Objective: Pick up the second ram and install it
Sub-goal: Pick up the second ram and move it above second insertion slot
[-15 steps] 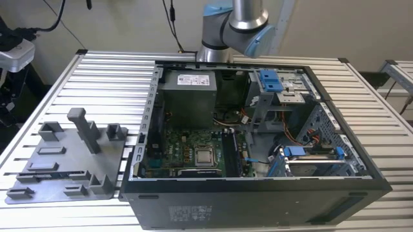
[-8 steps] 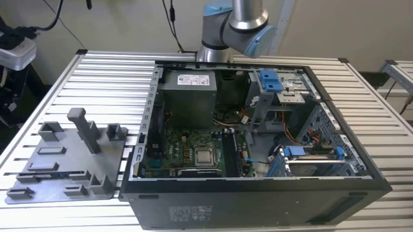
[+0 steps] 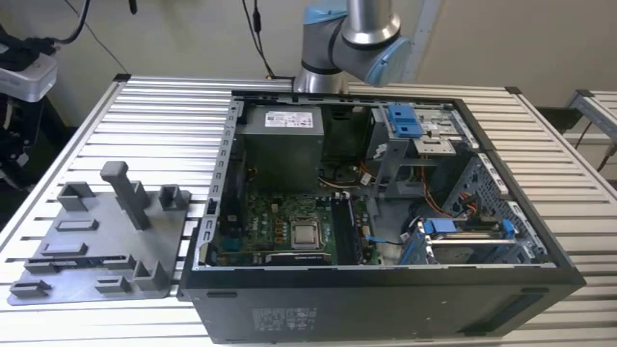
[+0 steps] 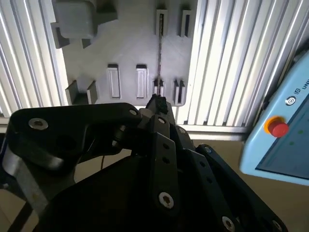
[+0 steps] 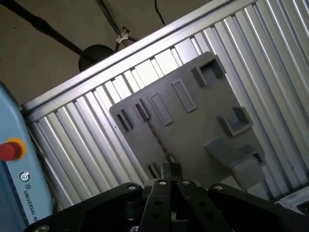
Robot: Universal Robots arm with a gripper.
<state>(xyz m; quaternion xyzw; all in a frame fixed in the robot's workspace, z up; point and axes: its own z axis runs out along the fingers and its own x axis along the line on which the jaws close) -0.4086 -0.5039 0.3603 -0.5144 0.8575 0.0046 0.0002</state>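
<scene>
Pickup looks barely begun: the hand, pinched shut and empty, hangs above the second ram standing edgewise in the grey plate, exterior view's lower left; grasping calls for opening, then lowering squarely.

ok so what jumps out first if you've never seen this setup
The open computer case dominates the exterior view, lying on the slatted table with its motherboard exposed. At the exterior view's left sits the grey fixture plate. In the second wrist view the black gripper looms in the foreground with that plate beyond it, where the second ram stands on edge as a thin dark line between slotted blocks.
</scene>
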